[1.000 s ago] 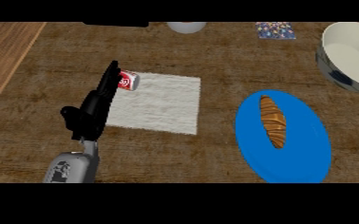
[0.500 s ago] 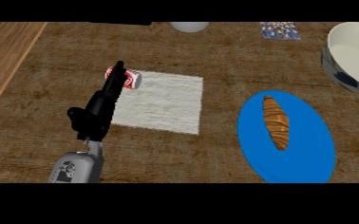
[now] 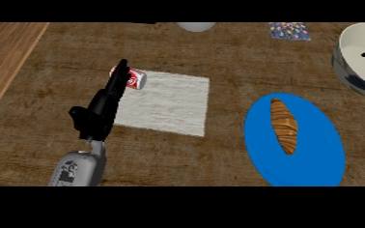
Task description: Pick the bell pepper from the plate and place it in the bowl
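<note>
1. Head view: the left hand [image 3: 100,110] reaches up from the lower left over the wooden counter [image 3: 235,58], its fingers stretched out straight and holding nothing. The fingertips lie at the edge of a small red can [image 3: 132,78], which rests on its side at the top left corner of a white cloth [image 3: 171,104].

2. Same view, right side: a blue plate [image 3: 314,159] sits well apart from the hand. On it lies a long brown, ridged thing [image 3: 283,125] that looks like a croissant and not like a bell pepper; no pepper shows anywhere. This is the only thing on the plate, but the thing to pick is the bell pepper, already off the plate.

3. The bowl [image 3: 351,58] is at the right edge, above the plate and partly cut off. A pale round object [image 3: 196,26] and a patterned packet [image 3: 289,31] lie along the top edge.

4. A black fingertip of the right hand shows at the right edge, over the bowl.

5. Handling, as a judgement: the pepper is likely light and firm, but it could dent if squeezed hard. Best taken across its thick middle, fingers on one side and thumb on the other, not by the stem.

6. The pepper is already picked and the right hand is bringing it to the bowl; the left hand is far from the plate.
</note>
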Controlling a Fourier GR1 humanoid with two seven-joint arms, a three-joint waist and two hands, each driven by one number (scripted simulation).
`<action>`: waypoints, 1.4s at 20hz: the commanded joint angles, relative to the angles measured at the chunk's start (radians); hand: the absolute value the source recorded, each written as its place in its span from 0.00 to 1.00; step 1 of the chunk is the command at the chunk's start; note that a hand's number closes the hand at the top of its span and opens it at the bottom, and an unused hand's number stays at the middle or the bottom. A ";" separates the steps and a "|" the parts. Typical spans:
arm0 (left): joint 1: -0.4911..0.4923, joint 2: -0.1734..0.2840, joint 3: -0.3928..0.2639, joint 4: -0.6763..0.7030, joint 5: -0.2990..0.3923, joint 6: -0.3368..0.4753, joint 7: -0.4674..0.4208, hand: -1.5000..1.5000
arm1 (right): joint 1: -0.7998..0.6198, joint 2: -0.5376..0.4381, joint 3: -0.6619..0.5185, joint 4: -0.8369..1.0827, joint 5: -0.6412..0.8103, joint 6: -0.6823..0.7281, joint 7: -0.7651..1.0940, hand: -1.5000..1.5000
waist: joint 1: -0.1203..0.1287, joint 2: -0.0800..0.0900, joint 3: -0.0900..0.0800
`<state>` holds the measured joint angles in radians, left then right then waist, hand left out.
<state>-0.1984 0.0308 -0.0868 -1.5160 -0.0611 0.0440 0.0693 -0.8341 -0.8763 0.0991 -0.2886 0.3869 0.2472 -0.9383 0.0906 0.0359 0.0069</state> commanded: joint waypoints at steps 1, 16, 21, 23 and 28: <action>-0.016 0.004 0.016 0.023 0.002 0.003 -0.006 0.50 | -0.024 0.013 -0.004 0.050 -0.012 0.146 -0.126 0.00 | -0.010 0.000 0.000; 0.015 0.004 0.002 -0.005 -0.005 -0.001 -0.006 0.50 | -0.125 -0.068 -0.178 0.143 -0.240 0.441 0.014 0.00 | -0.020 -0.004 0.000; 0.010 -0.004 0.006 -0.017 -0.005 0.013 0.007 0.50 | -0.082 -0.085 -0.209 0.160 -0.287 0.514 0.045 0.00 | -0.028 0.002 0.006; 0.007 0.008 0.016 -0.019 0.002 0.005 0.016 0.50 | -0.081 -0.099 -0.209 0.145 -0.295 0.555 0.061 0.00 | -0.028 0.001 0.006; 0.017 0.007 0.015 -0.020 0.006 0.002 0.019 0.50 | -0.072 -0.117 -0.226 0.114 -0.333 0.623 0.102 0.00 | -0.031 -0.001 0.008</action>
<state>-0.1879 0.0371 -0.0726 -1.5371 -0.0570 0.0477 0.0852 -0.9197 -0.9702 -0.1116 -0.1793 0.0802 0.6096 -0.7131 0.0614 0.0358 0.0136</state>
